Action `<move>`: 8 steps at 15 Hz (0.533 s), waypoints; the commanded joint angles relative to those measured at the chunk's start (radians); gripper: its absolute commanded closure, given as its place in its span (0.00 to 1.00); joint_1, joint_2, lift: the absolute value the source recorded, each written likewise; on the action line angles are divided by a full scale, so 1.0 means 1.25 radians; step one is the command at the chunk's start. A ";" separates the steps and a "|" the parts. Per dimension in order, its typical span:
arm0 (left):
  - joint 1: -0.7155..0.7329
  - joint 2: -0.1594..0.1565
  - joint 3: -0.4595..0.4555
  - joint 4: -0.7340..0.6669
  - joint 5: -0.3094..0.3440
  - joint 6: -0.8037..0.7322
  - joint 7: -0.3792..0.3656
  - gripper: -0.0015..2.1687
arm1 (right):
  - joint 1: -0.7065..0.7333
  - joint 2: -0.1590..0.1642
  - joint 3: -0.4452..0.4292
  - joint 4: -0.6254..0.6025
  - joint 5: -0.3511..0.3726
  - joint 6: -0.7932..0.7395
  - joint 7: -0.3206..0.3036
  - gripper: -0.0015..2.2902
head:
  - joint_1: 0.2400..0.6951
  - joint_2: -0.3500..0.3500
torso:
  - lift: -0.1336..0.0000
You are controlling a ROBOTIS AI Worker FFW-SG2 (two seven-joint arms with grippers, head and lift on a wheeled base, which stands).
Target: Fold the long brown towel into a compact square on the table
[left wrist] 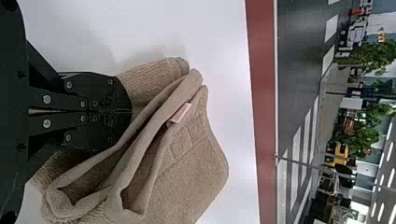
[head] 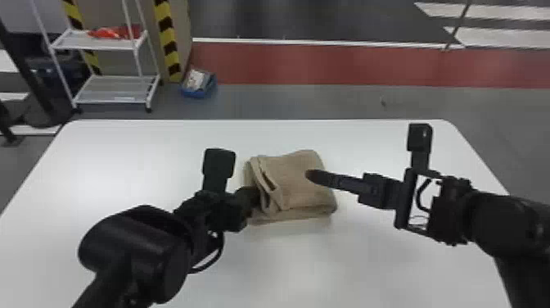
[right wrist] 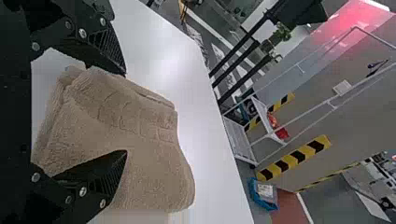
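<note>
Trouble could start at the brown towel's (head: 303, 184) near edge: the stack lies unevenly there on the table (head: 122, 172), and a sideways push might skew the packet out of square. Farther round, at nine o'clock, the open, looped layers are the danger; if the left gripper (left wrist: 131, 112) drags as it pulls out, they could peel up and undo the fold!

And the poses: the left arm comes in from seven o'clock, that gripper's fingers pressed together, tips against the towel's layered side. Whether cloth is caught between them, one cannot tell. Across the packet, the right gripper (right wrist: 125, 113) reaches in from four o'clock, fingers spread wide, the towel in view between them; close too high and it may well pinch nothing, or only the top layer.
</note>
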 commanded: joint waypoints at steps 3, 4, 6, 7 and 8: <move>0.004 0.000 0.008 0.000 0.005 -0.002 0.004 0.91 | 0.155 -0.019 -0.121 -0.144 0.012 -0.017 0.057 0.89 | 1.00 0.33 | 0.04; 0.004 0.000 0.007 0.000 0.005 -0.002 0.004 0.91 | 0.184 -0.019 -0.139 -0.160 0.019 -0.024 0.065 0.92 | 1.00 0.32 | 0.04; 0.004 0.000 0.007 0.000 0.005 -0.002 0.004 0.91 | 0.225 -0.019 -0.161 -0.167 0.019 -0.036 0.086 0.92 | 1.00 0.28 | 0.04; 0.005 0.000 0.006 0.000 0.005 -0.002 0.004 0.91 | 0.242 -0.017 -0.165 -0.166 0.020 -0.056 0.092 0.92 | 1.00 0.27 | 0.04; 0.005 0.000 0.006 -0.001 0.005 -0.002 0.004 0.91 | 0.252 -0.016 -0.165 -0.161 0.024 -0.063 0.099 0.92 | 1.00 0.26 | 0.04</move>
